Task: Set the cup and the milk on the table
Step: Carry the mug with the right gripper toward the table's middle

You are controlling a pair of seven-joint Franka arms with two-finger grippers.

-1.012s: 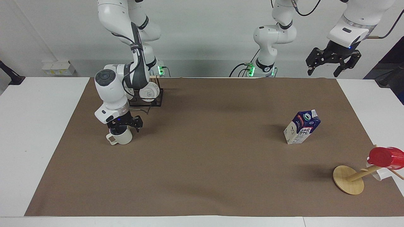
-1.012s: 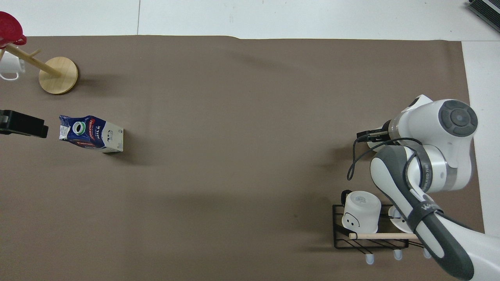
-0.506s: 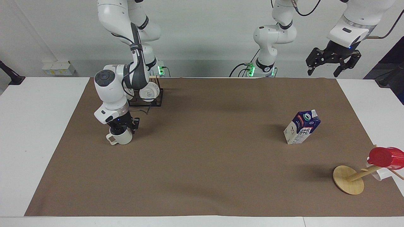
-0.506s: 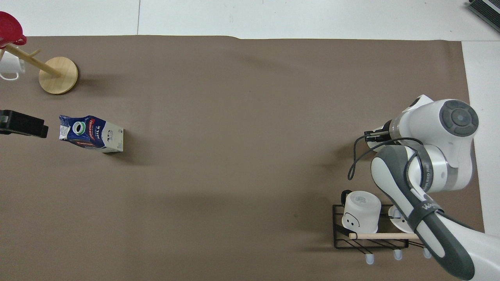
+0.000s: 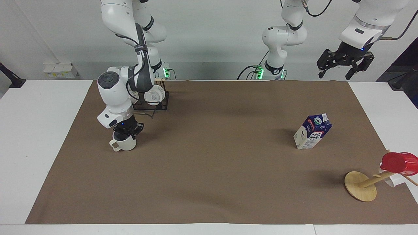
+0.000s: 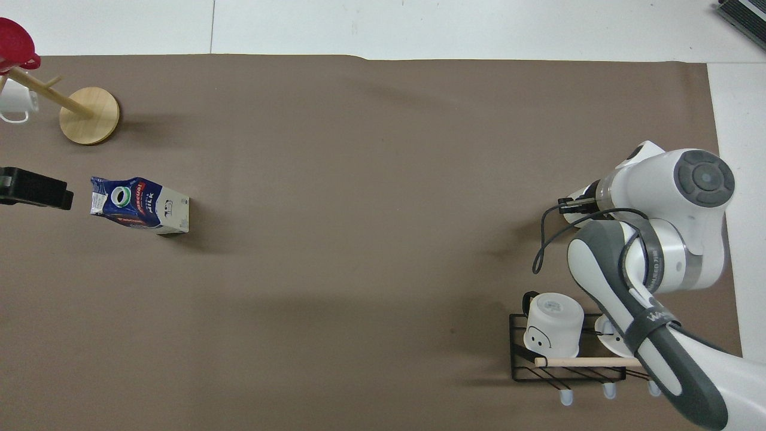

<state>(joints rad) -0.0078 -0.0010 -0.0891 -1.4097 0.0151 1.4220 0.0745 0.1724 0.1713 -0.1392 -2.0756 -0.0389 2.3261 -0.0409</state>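
The cream-beige cup [image 5: 123, 145] stands on the brown mat [image 5: 212, 169] of the table [image 5: 32, 137], toward the right arm's end. My right gripper [image 5: 127, 133] comes straight down onto it, its fingers closed on the rim. In the overhead view the right arm [image 6: 670, 227] hides the cup. The milk carton [image 5: 312, 131] stands free on the mat toward the left arm's end; it also shows in the overhead view [image 6: 140, 205]. My left gripper [image 5: 345, 63] waits, open and empty, high over the table's corner; its edge shows in the overhead view [image 6: 33, 188].
A black wire rack [image 5: 153, 101] with two white mugs stands nearer to the robots than the cup, seen in the overhead view too [image 6: 565, 359]. A wooden mug tree [image 5: 361, 186] with a red cup [image 5: 398, 162] and a white mug [image 6: 15, 105] stands beside the milk.
My right gripper's fingers, spread wide over the cup a second ago, have drawn together on its rim and sunk a little. The milk and the left arm have not moved.
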